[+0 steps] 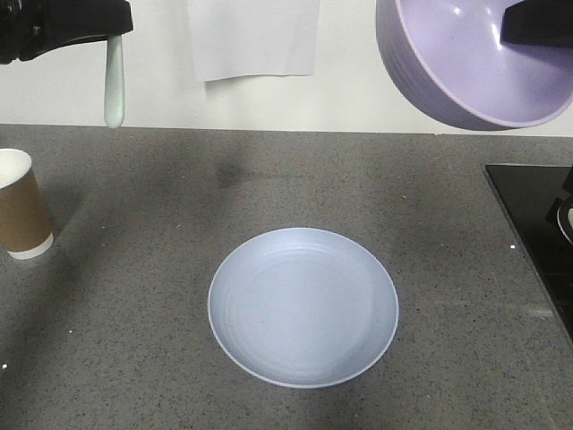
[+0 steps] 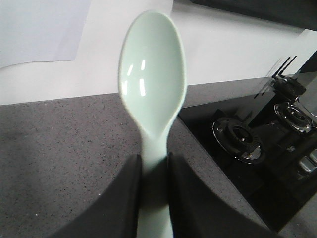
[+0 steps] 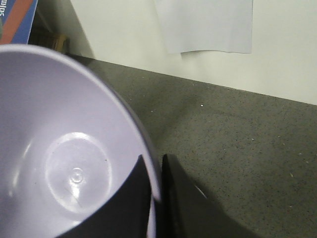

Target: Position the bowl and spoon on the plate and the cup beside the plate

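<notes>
One grey surface (image 1: 134,340). One pale blue plate (image 1: 303,306), one purple bowl (image 1: 474,63), one mint-green spoon (image 1: 115,85), one brown paper cup (image 1: 22,215). One white paper sheet (image 1: 255,36). One black stovetop (image 1: 530,210), two burners (image 2: 234,136) showing. Two grippers: left gripper (image 2: 154,157), right gripper (image 3: 154,158).

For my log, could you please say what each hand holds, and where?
The left hand holds the spoon by its handle; the right hand the bowl by its rim.

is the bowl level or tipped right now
Tipped. The bowl is held in the air, its inside turned toward the front camera, the jaws of the right gripper pinching its rim.
</notes>
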Robot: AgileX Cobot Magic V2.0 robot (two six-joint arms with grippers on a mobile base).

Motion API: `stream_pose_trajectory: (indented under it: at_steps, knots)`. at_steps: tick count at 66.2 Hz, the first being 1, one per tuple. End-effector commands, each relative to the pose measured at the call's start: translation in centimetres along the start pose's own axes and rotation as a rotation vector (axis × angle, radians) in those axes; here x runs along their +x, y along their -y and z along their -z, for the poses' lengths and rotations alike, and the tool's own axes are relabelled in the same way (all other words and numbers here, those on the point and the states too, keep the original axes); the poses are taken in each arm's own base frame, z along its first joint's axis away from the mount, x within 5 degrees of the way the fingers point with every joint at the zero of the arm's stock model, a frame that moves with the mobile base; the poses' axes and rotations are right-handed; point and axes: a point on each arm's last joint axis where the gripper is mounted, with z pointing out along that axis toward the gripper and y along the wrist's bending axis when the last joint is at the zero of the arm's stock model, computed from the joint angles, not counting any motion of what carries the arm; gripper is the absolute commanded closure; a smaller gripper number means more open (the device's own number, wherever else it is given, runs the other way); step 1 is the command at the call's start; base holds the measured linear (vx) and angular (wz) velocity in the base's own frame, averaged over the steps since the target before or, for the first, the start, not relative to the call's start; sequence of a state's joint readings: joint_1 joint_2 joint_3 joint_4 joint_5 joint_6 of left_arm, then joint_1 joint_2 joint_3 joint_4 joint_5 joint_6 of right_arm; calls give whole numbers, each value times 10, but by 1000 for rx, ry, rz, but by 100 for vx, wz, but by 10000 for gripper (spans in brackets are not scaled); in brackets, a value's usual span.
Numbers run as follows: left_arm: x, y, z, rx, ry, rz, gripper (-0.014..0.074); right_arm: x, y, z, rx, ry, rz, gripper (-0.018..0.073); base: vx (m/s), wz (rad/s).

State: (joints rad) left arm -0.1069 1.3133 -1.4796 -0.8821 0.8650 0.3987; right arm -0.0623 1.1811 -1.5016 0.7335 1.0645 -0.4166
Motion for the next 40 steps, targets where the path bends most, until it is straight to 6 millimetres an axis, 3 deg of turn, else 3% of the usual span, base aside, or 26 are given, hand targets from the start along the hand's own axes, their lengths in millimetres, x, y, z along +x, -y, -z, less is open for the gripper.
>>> stream_pose_trajectory:
  at_steps: [1, 40]
  knots:
    - [-12, 13, 14, 34, 95, 7, 603, -12, -10, 13, -15, 106, 7, 569, 0, 0]
    - [-12, 13, 14, 34, 95, 7, 603, -12, -10, 13, -15, 106, 7, 569, 0, 0]
